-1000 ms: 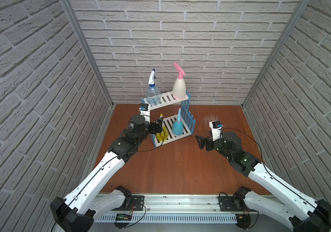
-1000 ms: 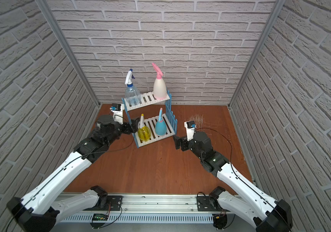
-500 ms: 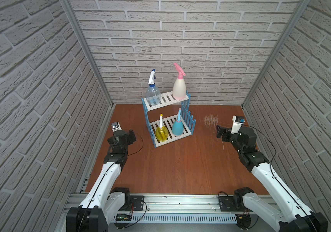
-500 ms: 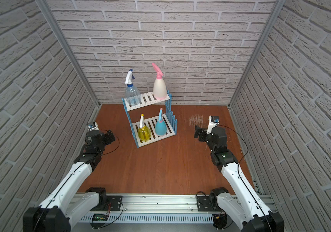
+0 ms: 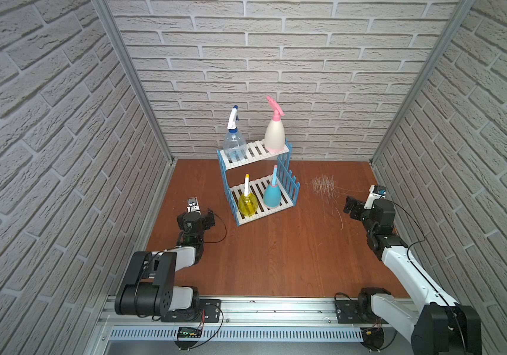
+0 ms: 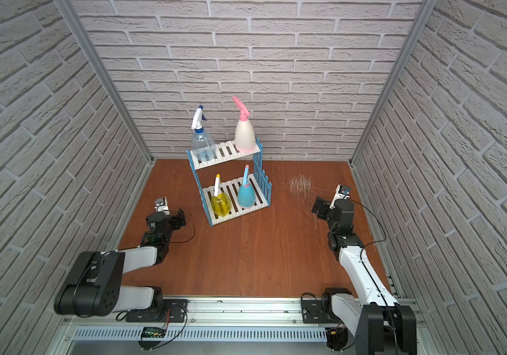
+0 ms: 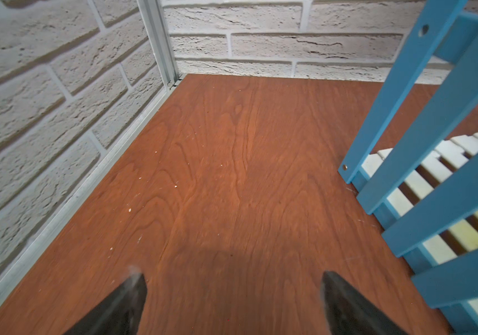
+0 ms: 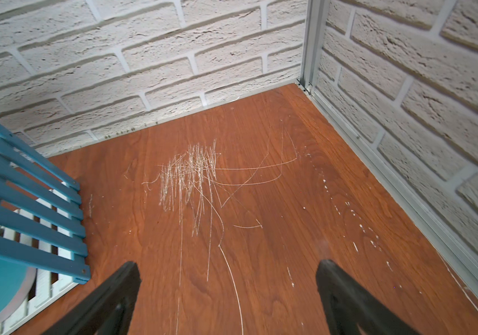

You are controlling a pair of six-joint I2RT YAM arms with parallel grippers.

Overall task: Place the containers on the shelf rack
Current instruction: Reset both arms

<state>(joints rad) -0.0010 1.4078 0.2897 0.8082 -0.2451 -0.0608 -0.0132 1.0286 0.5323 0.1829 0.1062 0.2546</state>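
Nearest the camera, an aluminium rail [image 5: 277,307] runs along the front edge and carries both arm bases [image 5: 160,295]. Beyond it lies the tabletop [image 5: 261,261], a reddish-brown wood-grain sheet dotted with small white specks [image 7: 176,186]. The left gripper [image 7: 232,278] sits over bare wood near the left wall, its jaws spread wide and holding nothing. The right gripper [image 8: 227,266] hangs near the right wall, likewise spread and empty. Just ahead of it a dense patch of pale scratches [image 8: 191,177] scars the surface, with long thin curls trailing off.

Further back, about mid-width, the shelf rack [image 5: 289,184] stands turned at an angle, with white slats and blue picket sides. On its lower shelf the yellow bottle [image 5: 248,204] and the teal bottle [image 5: 272,196] stand upright side by side. Whether the teal one touches the pickets is hard to tell. On the upper shelf the clear bottle [image 5: 234,147] and the cream bottle [image 5: 274,135] stand upright at opposite ends.

Whitish brick-pattern walls [image 5: 277,61] close three sides, joined by aluminium corner posts [image 5: 131,80]
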